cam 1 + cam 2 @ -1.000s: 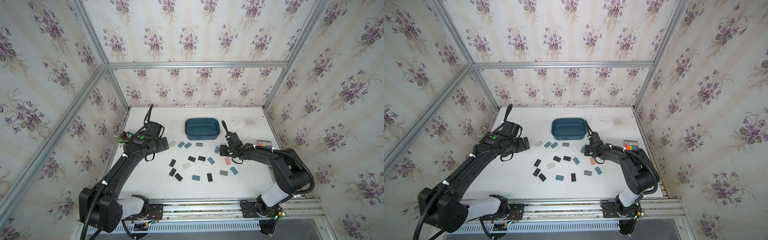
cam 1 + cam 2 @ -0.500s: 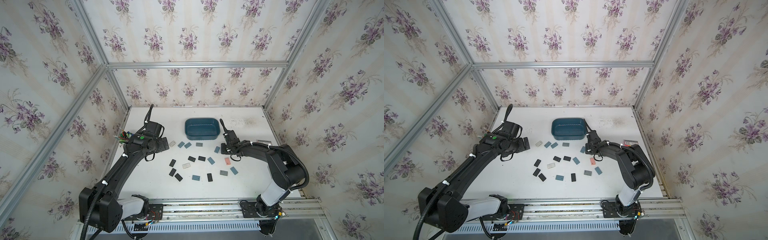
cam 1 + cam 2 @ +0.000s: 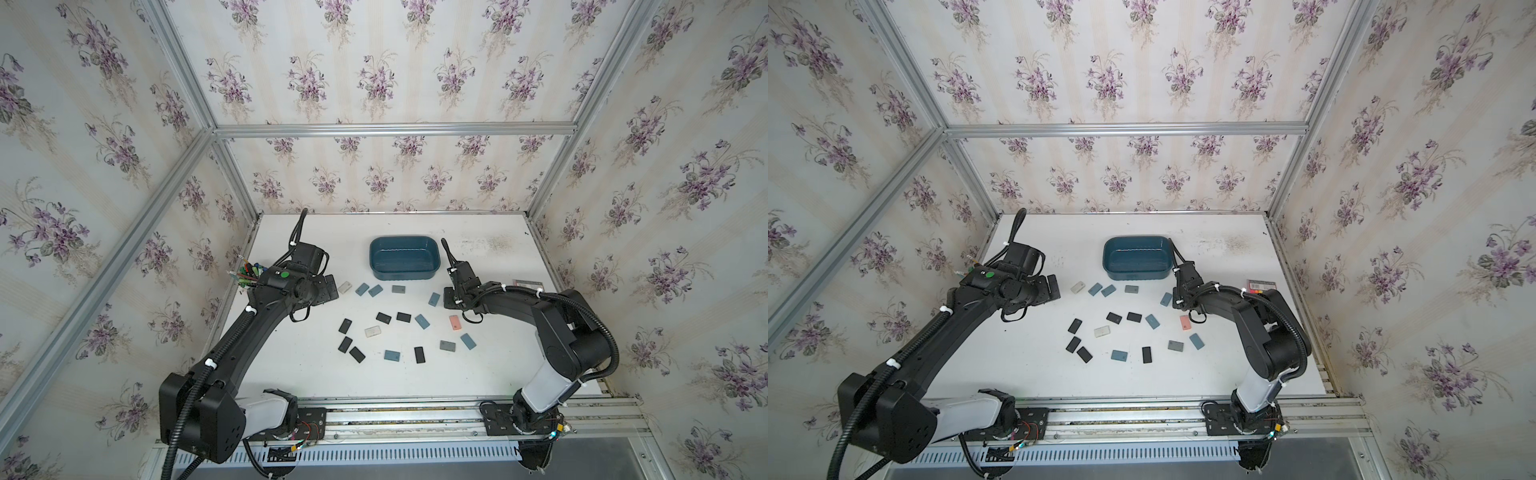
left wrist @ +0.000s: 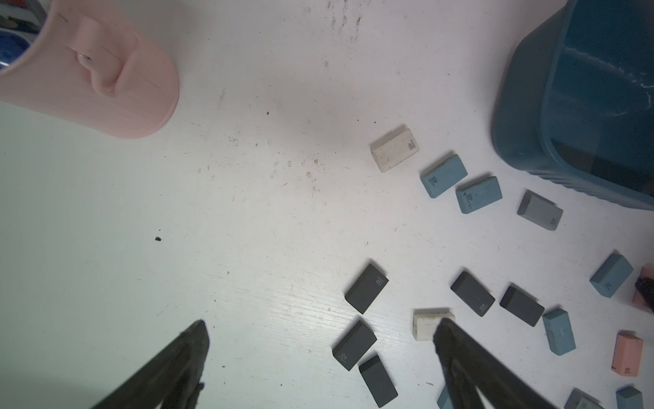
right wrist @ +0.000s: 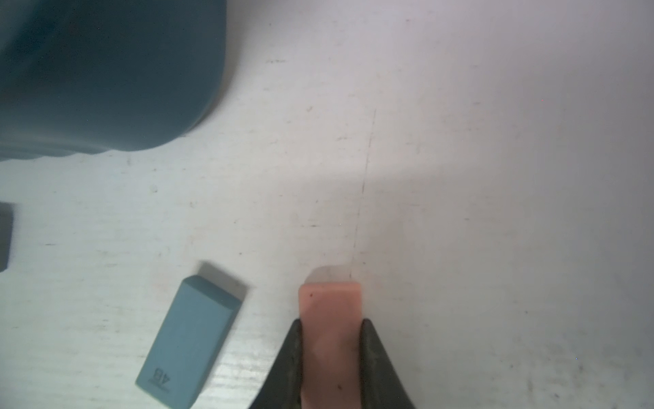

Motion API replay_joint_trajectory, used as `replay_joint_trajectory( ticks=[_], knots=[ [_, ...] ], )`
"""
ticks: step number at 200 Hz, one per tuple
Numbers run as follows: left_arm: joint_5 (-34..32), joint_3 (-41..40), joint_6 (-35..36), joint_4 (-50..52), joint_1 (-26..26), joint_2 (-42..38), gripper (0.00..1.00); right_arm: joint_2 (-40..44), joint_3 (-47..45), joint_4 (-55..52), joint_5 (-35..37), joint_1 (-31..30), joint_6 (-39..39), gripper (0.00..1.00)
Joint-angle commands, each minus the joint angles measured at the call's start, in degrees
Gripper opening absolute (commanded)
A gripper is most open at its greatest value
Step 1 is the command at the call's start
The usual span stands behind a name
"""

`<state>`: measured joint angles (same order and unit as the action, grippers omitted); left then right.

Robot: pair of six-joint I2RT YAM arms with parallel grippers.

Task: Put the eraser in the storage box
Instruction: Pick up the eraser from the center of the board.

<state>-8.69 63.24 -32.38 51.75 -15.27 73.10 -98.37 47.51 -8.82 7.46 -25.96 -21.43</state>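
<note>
1. Right gripper (image 5: 331, 325) clamps a pink eraser (image 5: 331, 304) beside the box (image 5: 106, 70), right of table (image 3: 291, 374) centre; whether it is lifted is hard to tell.
2. Left gripper (image 4: 322, 322) is spread wide, empty, near the table's left edge.

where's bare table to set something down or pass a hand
Free: white table behind the dark teal plastic tub, and its near strip along the front aluminium rail. Crowded: the small rectangular rubber erasers scattered before the tub.
</note>
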Motion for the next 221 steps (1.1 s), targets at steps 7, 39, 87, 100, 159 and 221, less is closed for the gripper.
replay_joint_trajectory(
  ticks=[7,39,87,100,159,221],
  knots=[
    [-0.1,0.4,0.2,0.8,0.1,0.2,1.00,-3.0,-0.2,-12.8,-9.5,-0.3,-1.2,0.15],
    [0.4,0.3,0.5,0.5,0.1,0.3,1.00,-3.6,0.6,-12.9,-9.7,-0.4,-1.2,0.01],
    [1.4,-0.3,0.2,-0.1,0.1,-0.3,1.00,-3.2,0.5,-12.1,-9.7,-0.4,-1.6,0.00],
    [1.8,-0.4,0.1,-0.5,0.1,0.0,1.00,-2.3,0.6,-11.9,-9.4,-0.5,-1.6,0.00],
    [2.3,-0.5,0.0,-0.4,0.1,0.2,1.00,-0.4,3.4,-13.4,-8.5,-0.4,-1.7,0.00],
    [2.8,-0.5,-0.1,-0.5,0.1,0.8,1.00,3.5,4.8,-14.8,-7.1,-0.4,-2.0,0.00]
  ],
)
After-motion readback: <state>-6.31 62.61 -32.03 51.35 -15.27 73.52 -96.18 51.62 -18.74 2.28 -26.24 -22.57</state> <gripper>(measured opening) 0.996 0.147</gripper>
